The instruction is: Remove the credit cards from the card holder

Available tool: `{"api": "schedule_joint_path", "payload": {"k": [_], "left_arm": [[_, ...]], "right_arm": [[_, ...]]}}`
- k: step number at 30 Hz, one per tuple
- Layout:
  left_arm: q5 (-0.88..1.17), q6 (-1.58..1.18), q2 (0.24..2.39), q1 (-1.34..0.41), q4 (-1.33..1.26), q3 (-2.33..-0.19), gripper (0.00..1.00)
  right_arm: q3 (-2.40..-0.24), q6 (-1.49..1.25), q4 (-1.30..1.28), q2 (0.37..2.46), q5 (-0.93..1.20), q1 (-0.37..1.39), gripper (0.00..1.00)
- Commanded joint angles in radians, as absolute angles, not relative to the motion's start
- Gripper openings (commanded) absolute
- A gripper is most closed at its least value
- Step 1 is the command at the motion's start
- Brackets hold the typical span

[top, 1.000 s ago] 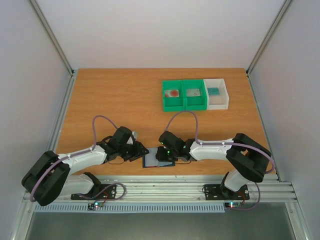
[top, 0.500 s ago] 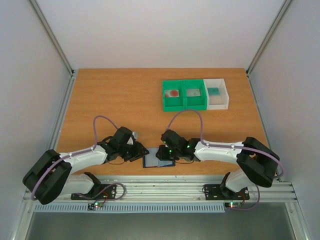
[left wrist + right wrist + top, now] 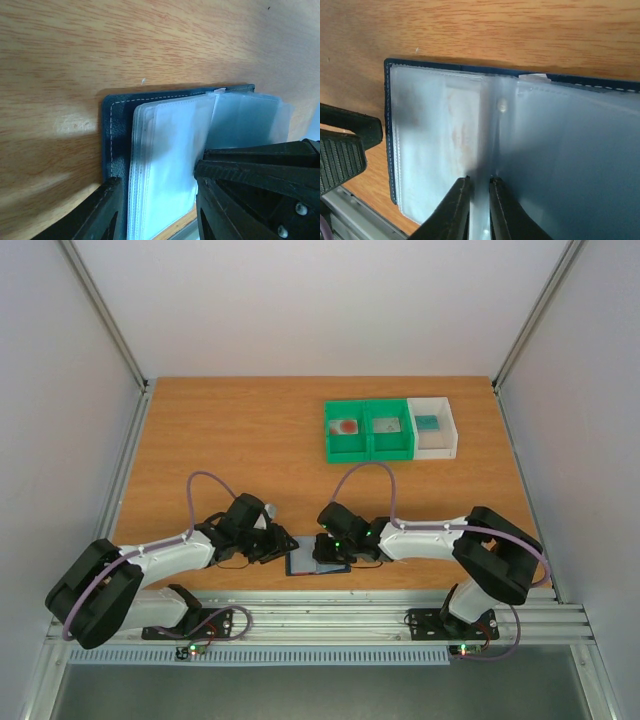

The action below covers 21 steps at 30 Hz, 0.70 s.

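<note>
Seen from above, the card holder [image 3: 300, 563] lies half hidden under the right gripper [image 3: 323, 559]. Contents of the three bins [image 3: 370, 454] are too small to tell. Cloudy sleeves [image 3: 435, 135] blur whatever is inside.

The card holder [image 3: 303, 563] lay on the table [image 3: 230, 440]; left tool [image 3: 287, 544] at its left, right tool [image 3: 326, 559] over it, bins [image 3: 370, 452] well behind.

Wooden table [image 3: 230, 440]: card holder [image 3: 301, 563], bins [image 3: 372, 452]
</note>
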State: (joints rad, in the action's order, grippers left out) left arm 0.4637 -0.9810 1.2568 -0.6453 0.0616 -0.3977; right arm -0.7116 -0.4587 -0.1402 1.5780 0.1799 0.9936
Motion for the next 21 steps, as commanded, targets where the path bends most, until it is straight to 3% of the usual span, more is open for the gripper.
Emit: {"api": "schedule_joint_path", "payload": {"k": [1, 5, 21], "left_arm": [[0.475, -0.962, 1.247, -0.643, 0.024, -0.4, 0.42], [0.475, -0.971, 1.24, -0.643, 0.011, -0.394, 0.46], [0.485, -0.981, 1.175, -0.642, 0.011, -0.397, 0.5]], "right_arm": [[-0.655, -0.49, -0.08, 1.589, 0.149, 0.998, 0.1], [-0.599, -0.521, -0.039, 1.597, 0.128, 0.998, 0.02], [-0.568, -0.537, -0.003, 1.597, 0.116, 0.998, 0.01]]}}
